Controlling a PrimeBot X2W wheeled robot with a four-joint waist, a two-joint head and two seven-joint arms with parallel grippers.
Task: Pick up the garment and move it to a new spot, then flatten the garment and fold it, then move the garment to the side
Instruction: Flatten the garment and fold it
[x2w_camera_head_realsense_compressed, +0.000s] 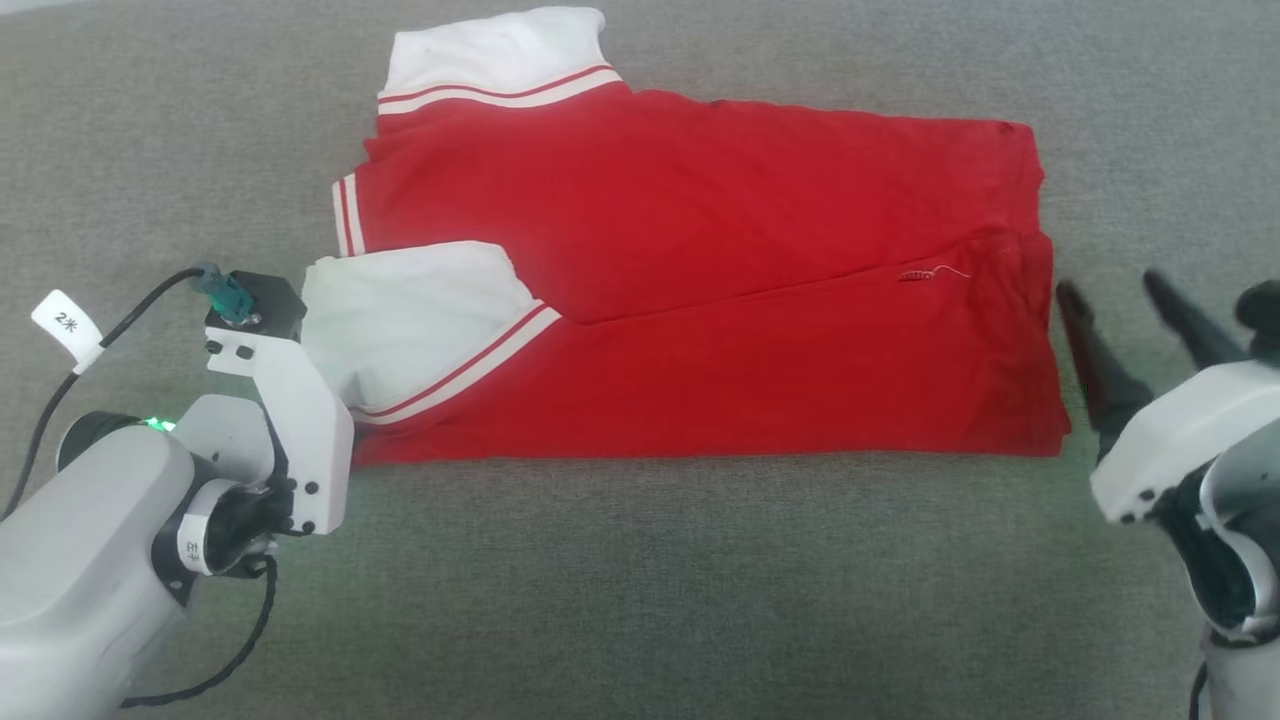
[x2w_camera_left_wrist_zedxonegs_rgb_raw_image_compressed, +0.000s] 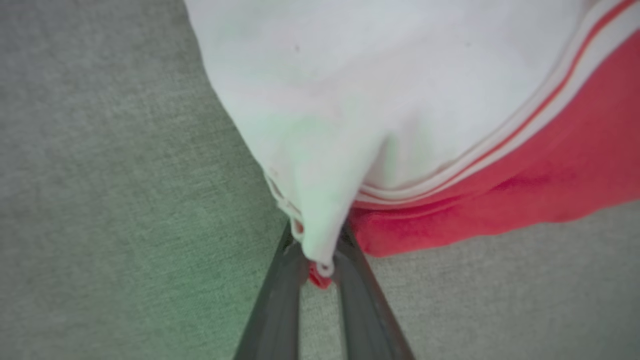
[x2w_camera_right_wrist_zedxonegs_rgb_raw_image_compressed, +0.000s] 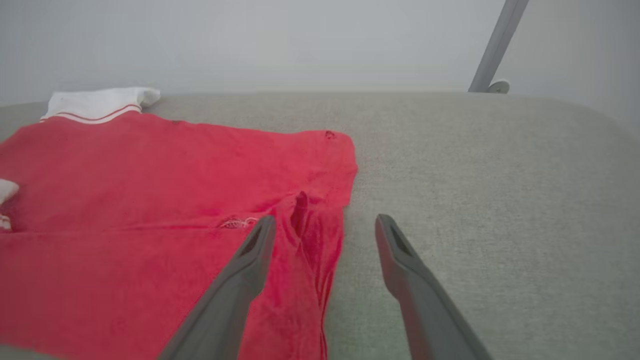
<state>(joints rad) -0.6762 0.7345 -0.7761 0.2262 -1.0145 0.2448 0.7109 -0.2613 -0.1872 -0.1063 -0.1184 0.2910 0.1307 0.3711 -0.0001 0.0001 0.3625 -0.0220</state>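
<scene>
Left wrist view: a white corner of the garment (x2w_camera_left_wrist_zedxonegs_rgb_raw_image_compressed: 410, 90) is being pinched by the left gripper (x2w_camera_left_wrist_zedxonegs_rgb_raw_image_compressed: 317, 239). The jaws are being pressed together on the cloth, and a small red-and-white bit of hem is poking out just behind the tips, between the two dark fingers (x2w_camera_left_wrist_zedxonegs_rgb_raw_image_compressed: 280, 300). Ahead of the jaws the white panel is spreading wide, while its striped trim (x2w_camera_left_wrist_zedxonegs_rgb_raw_image_compressed: 500, 145) and the red body are lying to the right of the tips. The grey fabric surface (x2w_camera_left_wrist_zedxonegs_rgb_raw_image_compressed: 100, 175) is being shown to the left of the jaws and beneath them.

In the right wrist view the right gripper (x2w_camera_right_wrist_zedxonegs_rgb_raw_image_compressed: 325, 227) is being held with its jaws wide apart and nothing is being gripped. The garment's red side edge is lying between the jaws, nearer the left finger, which is being held over the cloth; whether it is touching cannot be told. The right finger is being held over grey surface just beside that edge. Ahead and to the left of the jaws the red body is stretching flat. A grey pole (x2w_camera_right_wrist_zedxonegs_rgb_raw_image_compressed: 495, 45) is standing far ahead, to the right.

In the head view the garment is lying lengthwise between the two grippers.
</scene>
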